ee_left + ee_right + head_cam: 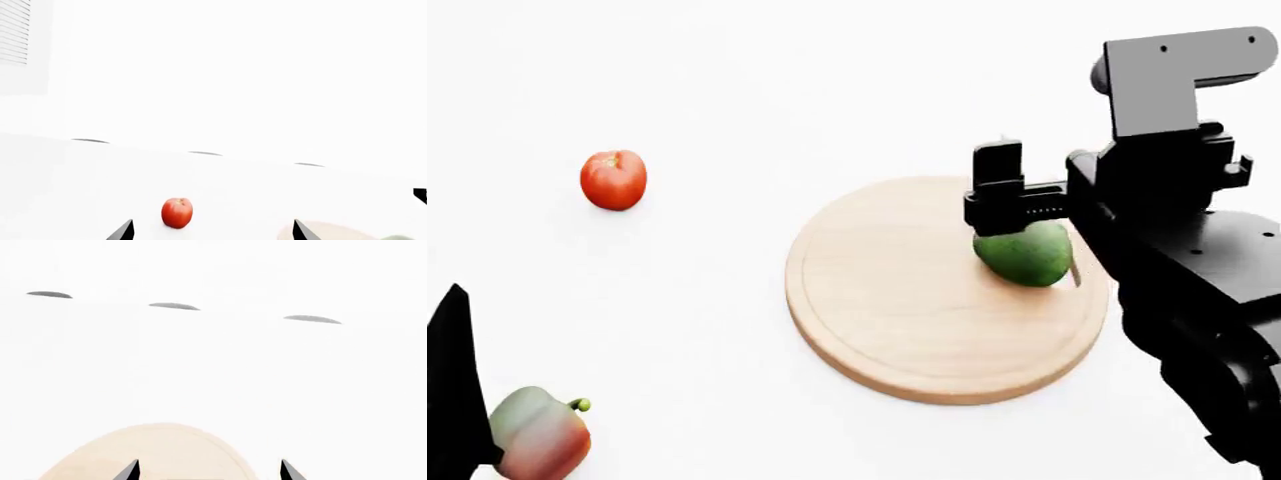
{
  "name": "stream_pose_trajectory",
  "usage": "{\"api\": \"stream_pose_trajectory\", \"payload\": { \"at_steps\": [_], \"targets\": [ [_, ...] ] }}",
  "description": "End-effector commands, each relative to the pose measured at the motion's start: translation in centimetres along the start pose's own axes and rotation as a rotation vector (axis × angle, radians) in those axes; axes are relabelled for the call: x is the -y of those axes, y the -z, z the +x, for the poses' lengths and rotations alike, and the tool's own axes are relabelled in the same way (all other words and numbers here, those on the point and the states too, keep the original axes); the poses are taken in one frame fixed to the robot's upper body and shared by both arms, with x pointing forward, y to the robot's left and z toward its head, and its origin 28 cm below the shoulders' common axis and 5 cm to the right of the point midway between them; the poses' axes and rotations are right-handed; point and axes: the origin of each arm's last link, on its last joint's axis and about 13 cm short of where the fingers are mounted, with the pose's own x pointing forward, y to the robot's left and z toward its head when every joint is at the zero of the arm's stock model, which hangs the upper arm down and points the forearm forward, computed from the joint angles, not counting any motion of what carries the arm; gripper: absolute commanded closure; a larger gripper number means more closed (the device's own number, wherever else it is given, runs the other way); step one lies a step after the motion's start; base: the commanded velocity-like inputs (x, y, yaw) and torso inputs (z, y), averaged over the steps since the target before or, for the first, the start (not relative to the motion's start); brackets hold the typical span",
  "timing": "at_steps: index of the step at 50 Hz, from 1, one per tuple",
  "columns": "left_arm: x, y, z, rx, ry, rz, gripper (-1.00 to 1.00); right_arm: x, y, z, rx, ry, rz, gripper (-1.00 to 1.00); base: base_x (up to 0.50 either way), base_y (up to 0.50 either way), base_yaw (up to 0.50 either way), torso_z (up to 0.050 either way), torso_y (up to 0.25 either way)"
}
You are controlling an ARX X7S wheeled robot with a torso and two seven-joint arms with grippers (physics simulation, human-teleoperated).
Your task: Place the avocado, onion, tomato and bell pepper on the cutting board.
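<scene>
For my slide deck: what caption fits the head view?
Right gripper over the avocado on the cutting board; tomato and bell pepper wait off-board.

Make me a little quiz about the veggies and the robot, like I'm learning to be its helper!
1. True or false: the avocado rests on the cutting board.
2. Which one is farthest from the board: A) tomato, B) avocado, C) the right gripper?
3. Fill in: the bell pepper lies on the white ____, beside the left gripper.

Key: 1 true. 2 A. 3 table; the left gripper's fingertips stand apart with nothing between them, and no onion shows in any view.
</scene>
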Motion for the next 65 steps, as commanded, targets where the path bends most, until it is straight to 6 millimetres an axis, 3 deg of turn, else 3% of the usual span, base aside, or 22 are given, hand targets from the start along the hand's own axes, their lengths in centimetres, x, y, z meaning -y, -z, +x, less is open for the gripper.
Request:
{"api": "stream_pose_trajectory", "payload": {
  "at_steps": [1, 4, 10, 17, 22, 30, 43, 47, 56, 65],
  "targets": [
    [0.0, 0.1, -0.1, -0.012, 0.009, 0.004, -1.00, -0.8, -7.4, -7.6, 0.313, 0.040, -0.045, -1.00, 0.00, 0.00, 0.00, 0.000, 0.000],
    [0.0, -0.2, -0.2, -0.038, 0.023, 0.006, -1.00, -1.0, -8.4, -10.3, 0.388, 0.121, -0.037, -1.00, 0.00, 0.00, 0.00, 0.000, 0.000],
    [-0.2, -1.7, -0.4, -0.104, 0.066, 0.036, -1.00, -2.6, -6.8, -15.3, 0.463, 0.143, -0.081, -1.00, 0.00, 0.00, 0.00, 0.000, 0.000],
    [-0.6, -4.6, -1.7, -0.322, 0.090, -0.090, -1.00, -3.9, -4.6, -17.2, 0.461, 0.121, -0.068, -1.00, 0.00, 0.00, 0.00, 0.000, 0.000],
    [-0.8, -6.2, -2.7, -0.370, 0.074, -0.068, -1.00, -4.3, -3.5, -17.0, 0.441, 0.114, -0.048, -1.00, 0.00, 0.00, 0.00, 0.000, 0.000],
    [-0.4, -6.5, -4.5, -0.525, 0.102, -0.036, -1.00, -4.5, -2.9, -17.0, 0.429, 0.112, -0.032, -1.00, 0.00, 0.00, 0.00, 0.000, 0.000],
    [0.2, -4.8, -6.6, -0.685, 0.109, -0.021, -1.00, -4.4, -2.5, -17.1, 0.428, 0.096, -0.027, -1.00, 0.00, 0.00, 0.00, 0.000, 0.000],
    [0.1, -4.2, -6.4, -0.688, 0.099, -0.008, -1.00, -4.4, -2.4, -17.1, 0.427, 0.089, -0.024, -1.00, 0.00, 0.00, 0.00, 0.000, 0.000],
    [-1.2, -2.4, -3.9, -0.687, -0.013, -0.013, -1.00, -4.4, -2.0, -16.6, 0.415, 0.101, -0.018, -1.00, 0.00, 0.00, 0.00, 0.000, 0.000],
    [-1.2, -1.5, -2.3, -0.678, 0.011, 0.014, -1.00, -4.4, -1.5, -16.4, 0.405, 0.112, -0.007, -1.00, 0.00, 0.00, 0.00, 0.000, 0.000]
  ]
}}
